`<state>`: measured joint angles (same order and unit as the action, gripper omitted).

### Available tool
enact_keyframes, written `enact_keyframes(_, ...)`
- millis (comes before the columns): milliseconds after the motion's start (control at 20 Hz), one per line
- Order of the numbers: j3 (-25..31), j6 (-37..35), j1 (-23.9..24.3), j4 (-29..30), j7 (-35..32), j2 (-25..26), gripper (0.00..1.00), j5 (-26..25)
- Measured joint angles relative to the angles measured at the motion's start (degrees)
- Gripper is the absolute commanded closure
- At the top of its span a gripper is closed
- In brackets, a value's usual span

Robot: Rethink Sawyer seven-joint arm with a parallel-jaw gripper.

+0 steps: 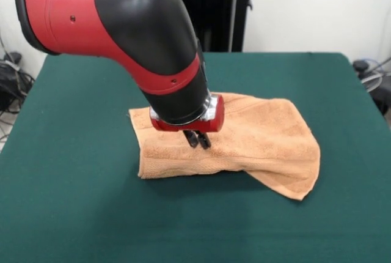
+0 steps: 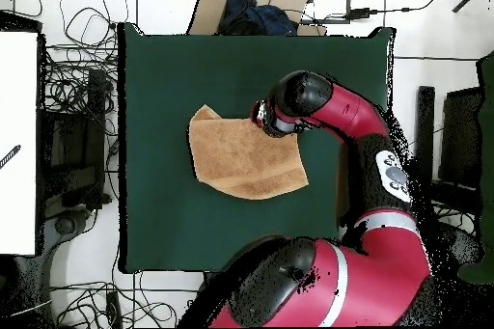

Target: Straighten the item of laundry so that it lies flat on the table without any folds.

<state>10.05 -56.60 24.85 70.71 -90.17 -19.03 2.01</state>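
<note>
The peach-orange towel (image 1: pixel 263 134) lies in the middle of the dark green table (image 1: pixel 67 202). It is doubled over on itself, with a rounded fold along its near edge and one corner hanging toward the near right. My gripper (image 1: pixel 200 142) points down onto the towel's left half. Its dark fingers stand close together with their tips in the cloth. In the overhead view the gripper (image 2: pixel 261 120) sits at the upper right edge of the towel (image 2: pixel 236 156), mostly hidden under the arm's wrist.
The red and black arm (image 1: pixel 140 30) reaches over the table's far left part. Green tabletop (image 2: pixel 164 219) shows on all sides of the towel. Cables and boxes lie on the floor beyond the table's edges.
</note>
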Motion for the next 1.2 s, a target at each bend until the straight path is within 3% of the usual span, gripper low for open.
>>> enact_keyframes(1200, -0.01, -0.26, -0.09, 0.01, 0.0, -1.44, 1.0, -0.06)
